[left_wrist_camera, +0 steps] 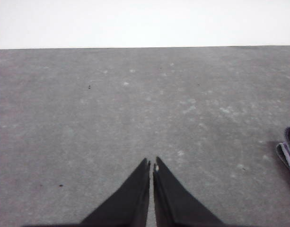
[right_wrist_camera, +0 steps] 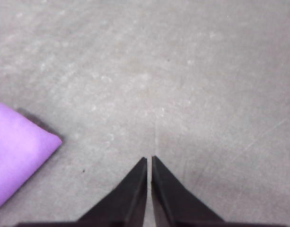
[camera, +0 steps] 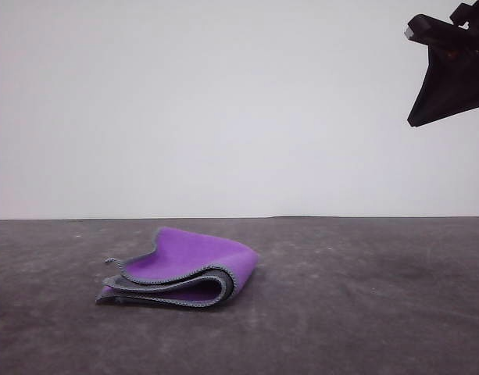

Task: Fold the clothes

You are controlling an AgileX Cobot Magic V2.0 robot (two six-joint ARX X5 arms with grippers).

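The clothes [camera: 184, 269] lie folded on the dark grey table [camera: 364, 312], left of centre, purple face up with grey stitched edges stacked at the front. A purple corner of the clothes [right_wrist_camera: 19, 146] appears in the right wrist view, and a grey-edged sliver of the clothes [left_wrist_camera: 289, 151] in the left wrist view. My right gripper [right_wrist_camera: 149, 161] hangs shut and empty above bare table, apart from the cloth; the right arm [camera: 450, 66] is high at the upper right. My left gripper [left_wrist_camera: 152, 163] is shut on nothing, low over bare table.
The table top is dark grey and speckled, with a plain white wall [camera: 223, 101] behind its far edge. Open table surface lies to the right of the cloth and in front of it.
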